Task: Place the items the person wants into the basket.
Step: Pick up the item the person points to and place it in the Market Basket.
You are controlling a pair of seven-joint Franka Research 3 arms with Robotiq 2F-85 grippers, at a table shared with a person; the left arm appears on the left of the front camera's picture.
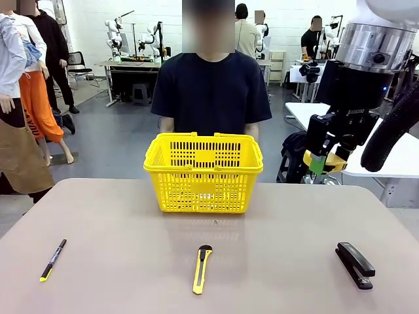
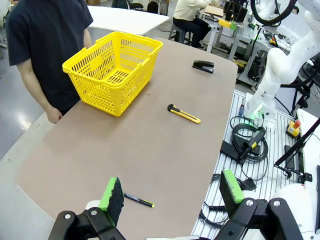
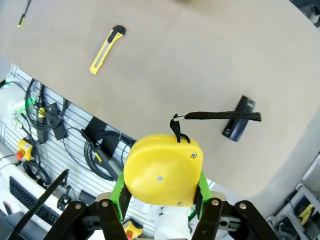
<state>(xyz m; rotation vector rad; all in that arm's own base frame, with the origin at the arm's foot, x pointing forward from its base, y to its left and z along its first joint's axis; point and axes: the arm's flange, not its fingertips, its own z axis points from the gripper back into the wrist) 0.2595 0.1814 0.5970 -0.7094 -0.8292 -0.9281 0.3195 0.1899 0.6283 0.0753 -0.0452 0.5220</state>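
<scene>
The tape measure (image 3: pixel 162 170) is clamped in the right end effector (image 3: pixel 160 191), high above the desk (image 1: pixel 118 235). The basket (image 1: pixel 203 191) lies at its nine o'clock. It should be carried over the rim and lowered before release, so the strap clears. The left end effector (image 2: pixel 171 189) gapes wide.

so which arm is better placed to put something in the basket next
Right: its hand is shut on the yellow tape measure, raised beside the basket. The left hand is open and empty.
</scene>
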